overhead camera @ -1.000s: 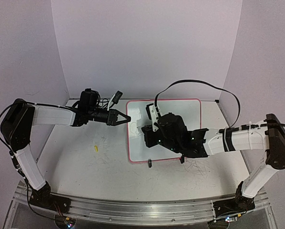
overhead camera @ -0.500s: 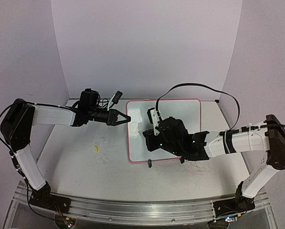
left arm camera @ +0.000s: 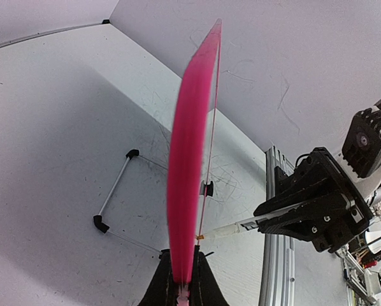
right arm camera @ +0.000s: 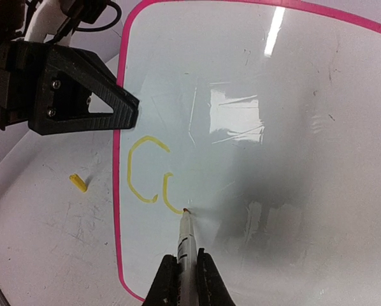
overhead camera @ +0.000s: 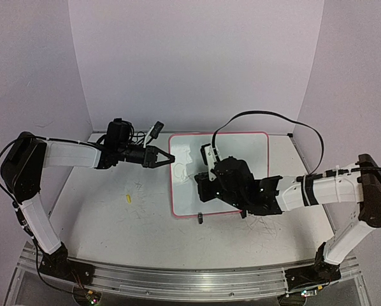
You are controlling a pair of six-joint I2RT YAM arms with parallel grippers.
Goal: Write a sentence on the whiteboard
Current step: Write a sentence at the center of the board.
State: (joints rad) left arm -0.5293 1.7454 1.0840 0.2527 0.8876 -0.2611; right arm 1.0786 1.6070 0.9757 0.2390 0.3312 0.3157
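Whiteboard glossy, smooth, reflective — table matt, scuffed.

My left arm stretched level toward centre, its gripper pointing right, jaws clamped on the whiteboard edge, my right arm reaching in from the right, wrist tipped down, right gripper pinched tight around a marker

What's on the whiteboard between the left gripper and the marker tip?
In the right wrist view, two yellow strokes of the sentence lie between the left gripper and the marker tip on the whiteboard.
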